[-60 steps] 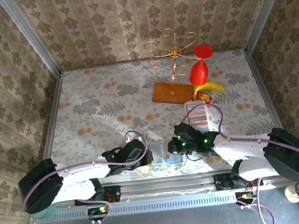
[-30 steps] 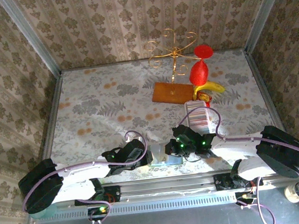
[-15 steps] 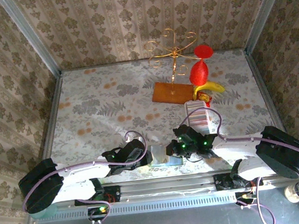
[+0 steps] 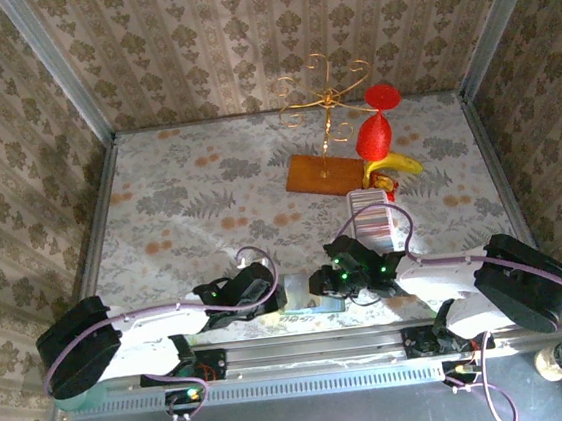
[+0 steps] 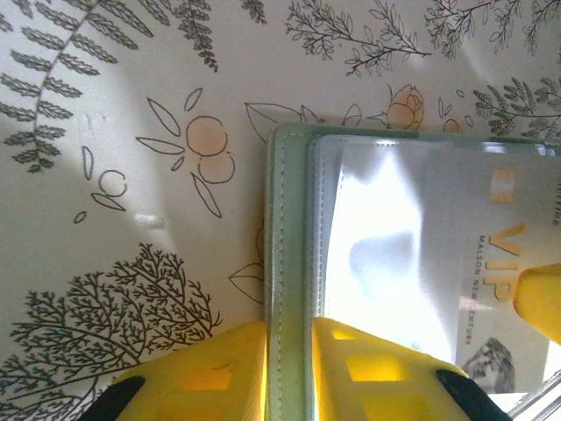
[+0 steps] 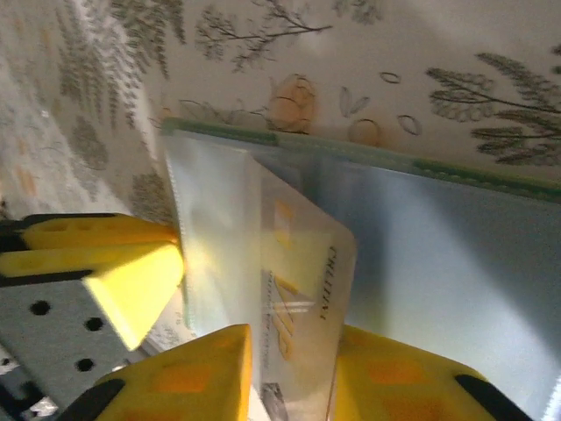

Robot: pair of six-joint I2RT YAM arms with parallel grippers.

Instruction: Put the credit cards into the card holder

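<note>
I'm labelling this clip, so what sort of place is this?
Probably a robot test booth: wallpapered walls in a metal frame enclose a floral-clothed table with two arms bolted on.

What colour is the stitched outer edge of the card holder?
Pale green; the card holder shows best in the left wrist view.

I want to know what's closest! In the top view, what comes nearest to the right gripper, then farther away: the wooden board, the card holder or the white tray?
From the right gripper:
1. card holder, right at its fingertips, by the near edge.
2. white tray, behind it, to the right.
3. wooden board, farther back, mid-table.
</note>
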